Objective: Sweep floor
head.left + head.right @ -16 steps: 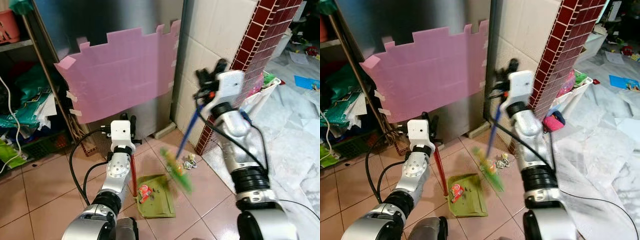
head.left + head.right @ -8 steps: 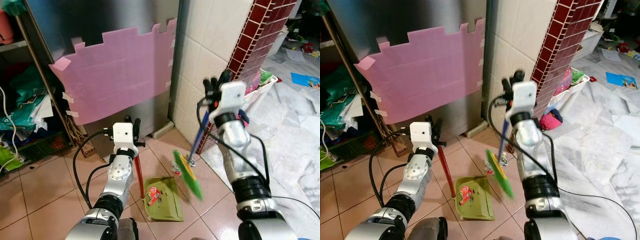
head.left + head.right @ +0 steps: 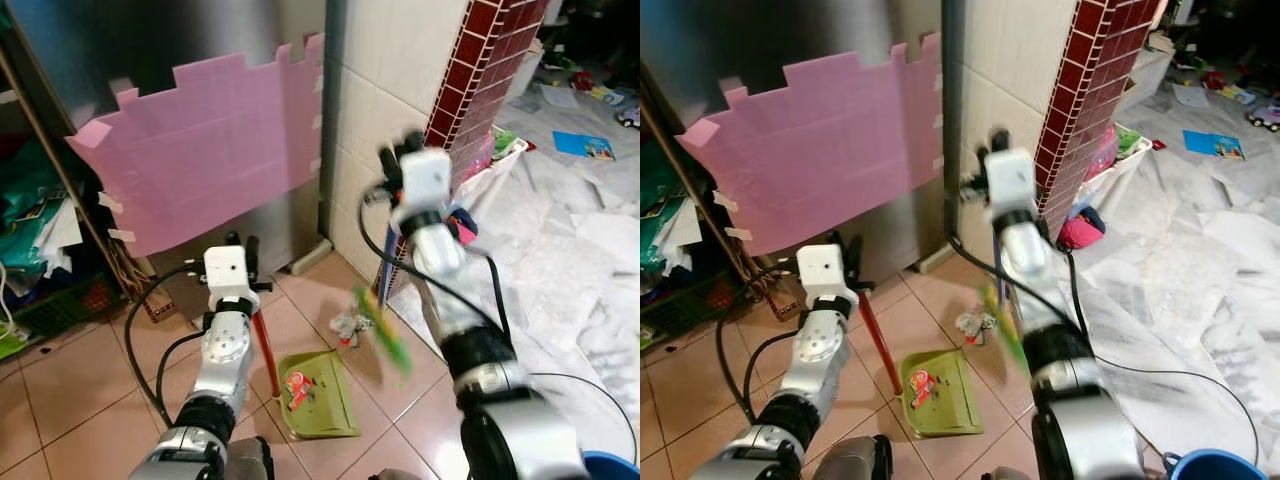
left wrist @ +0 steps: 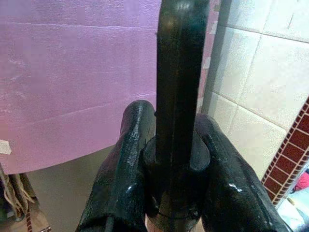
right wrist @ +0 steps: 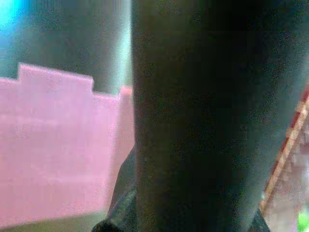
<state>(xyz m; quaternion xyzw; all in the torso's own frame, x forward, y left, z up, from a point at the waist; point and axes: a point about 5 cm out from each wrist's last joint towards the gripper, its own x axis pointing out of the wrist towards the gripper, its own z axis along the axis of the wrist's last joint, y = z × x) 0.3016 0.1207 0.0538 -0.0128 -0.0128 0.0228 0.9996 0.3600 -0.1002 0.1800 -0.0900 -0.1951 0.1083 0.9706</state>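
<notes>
The left gripper is standing above the pinkish tiled floor, its two black fingers closing tightly on the dark upper end of the dustpan handle, a red rod that is slanting down to the green dustpan. The dustpan is lying flat on the tiles near the foot of the steel cabinet front, which is carrying a taped pink sheet, and it is holding a small red-and-white wrapper in its near-left part, together with dark specks. The right gripper is raised beside the white tiled wall and the red brick column; how far its fingers are parted cannot be told, since the right wrist view is dark and blurred. Below it the blue broom handle is running down to the green broom head, which is showing as a motion-blurred streak just right of the dustpan. A small heap of crumpled litter is lying on the tiles between the broom head and the dustpan's far edge. White-grey marble is covering the floor on the right.
</notes>
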